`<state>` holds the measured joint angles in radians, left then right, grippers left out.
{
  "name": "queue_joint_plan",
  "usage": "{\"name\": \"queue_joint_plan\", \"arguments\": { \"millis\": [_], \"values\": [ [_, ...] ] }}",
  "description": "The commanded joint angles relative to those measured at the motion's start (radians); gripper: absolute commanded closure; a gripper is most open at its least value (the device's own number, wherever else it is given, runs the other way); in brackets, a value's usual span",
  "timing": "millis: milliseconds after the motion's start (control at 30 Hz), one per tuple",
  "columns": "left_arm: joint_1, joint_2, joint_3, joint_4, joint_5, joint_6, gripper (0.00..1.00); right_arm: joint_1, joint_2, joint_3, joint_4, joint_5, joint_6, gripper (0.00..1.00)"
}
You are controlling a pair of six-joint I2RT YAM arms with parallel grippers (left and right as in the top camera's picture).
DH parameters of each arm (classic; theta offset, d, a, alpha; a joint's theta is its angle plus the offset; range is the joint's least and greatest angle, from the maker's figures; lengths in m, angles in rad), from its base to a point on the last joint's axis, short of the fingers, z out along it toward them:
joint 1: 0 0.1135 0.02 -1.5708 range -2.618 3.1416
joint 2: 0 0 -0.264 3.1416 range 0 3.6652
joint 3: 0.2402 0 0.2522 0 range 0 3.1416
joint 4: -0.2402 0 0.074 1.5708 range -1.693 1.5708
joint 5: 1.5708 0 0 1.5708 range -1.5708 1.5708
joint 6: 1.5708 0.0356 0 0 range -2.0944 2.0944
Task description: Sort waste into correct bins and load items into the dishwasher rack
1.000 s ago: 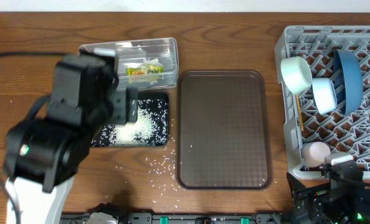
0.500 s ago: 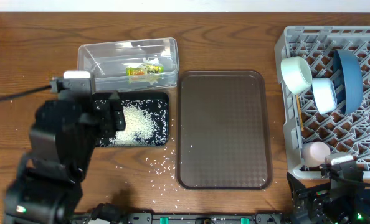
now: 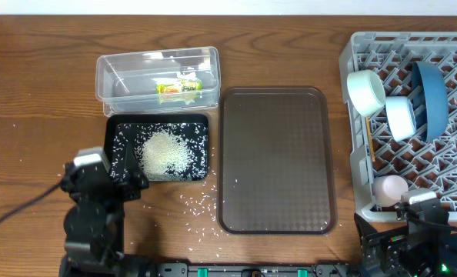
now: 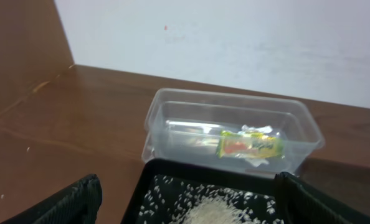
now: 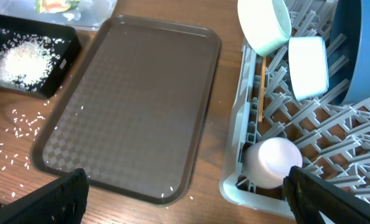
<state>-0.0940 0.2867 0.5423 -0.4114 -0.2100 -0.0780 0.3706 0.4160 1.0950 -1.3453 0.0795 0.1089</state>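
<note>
The bowls [image 3: 432, 96] stand in the rack [image 3: 351, 46], the wrapper [image 3: 178, 87] in the clear tub [image 3: 113, 65] and most rice [image 3: 167, 152] in the black tray [image 3: 117, 131], so apparently only stray grains [image 3: 201, 204] on the table [image 3: 44, 92] are left, and the left gripper [image 4: 188, 205] and right gripper [image 5: 185, 202] gape empty.

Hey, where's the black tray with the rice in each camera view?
Overhead: the black tray sits left of centre, just below the clear tub.
Left wrist: bottom centre, cut off by the lower edge.
Right wrist: top left corner, left of the brown tray.
Shared landmark: the clear tub right beside it in all three.
</note>
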Motion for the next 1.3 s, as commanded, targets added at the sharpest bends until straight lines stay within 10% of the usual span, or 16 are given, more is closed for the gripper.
{"name": "queue_joint_plan", "arguments": {
  "millis": [0, 533, 1267],
  "values": [
    [0.016, -0.085, -0.082, 0.01, -0.008, -0.005, 0.1, 0.009, -0.003, 0.006, -0.001, 0.002, -0.013, 0.01],
    [0.015, -0.285, -0.537, 0.346, 0.109, -0.012, 0.1, 0.009, -0.003, 0.006, -0.001, 0.002, -0.013, 0.01],
    [0.014, -0.283, -0.538, 0.349, 0.121, -0.012, 0.1, 0.009, -0.003, 0.006, -0.001, 0.002, -0.013, 0.01]
  ]
}}
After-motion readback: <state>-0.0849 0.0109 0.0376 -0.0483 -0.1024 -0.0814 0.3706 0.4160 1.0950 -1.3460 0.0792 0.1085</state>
